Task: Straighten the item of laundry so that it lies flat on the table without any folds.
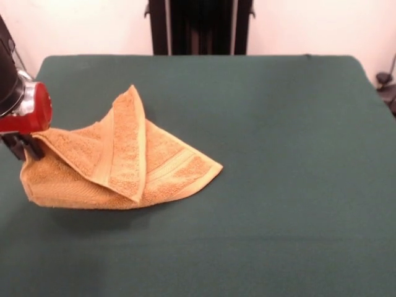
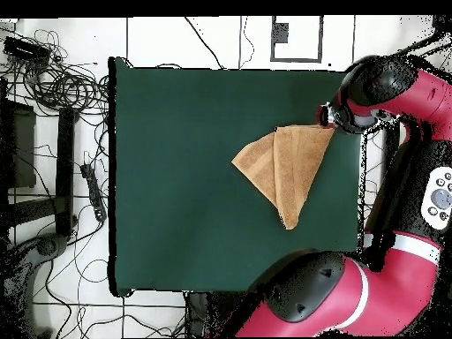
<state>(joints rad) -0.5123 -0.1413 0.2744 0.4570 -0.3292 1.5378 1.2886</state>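
Note:
The orange-tan towel (image 1: pixel 124 161) lies folded over itself in a rough triangle on the left part of the dark green table (image 1: pixel 278 154). One ribbed-border flap lies folded over at the middle. My gripper (image 1: pixel 30 148) is at the towel's left corner, shut on it and holding that corner a little off the cloth. In the overhead view the towel (image 2: pixel 287 168) sits near the right edge of the table (image 2: pixel 177 177), with the gripper (image 2: pixel 328 122) at its upper right corner.
The black pedestal (image 1: pixel 199 25) stands behind the table's far edge. My red arm (image 2: pixel 388 97) reaches along the table's right side in the overhead view. Cables (image 2: pixel 53 79) lie on the floor to the left. A dark object (image 1: pixel 387 86) stands past the right edge.

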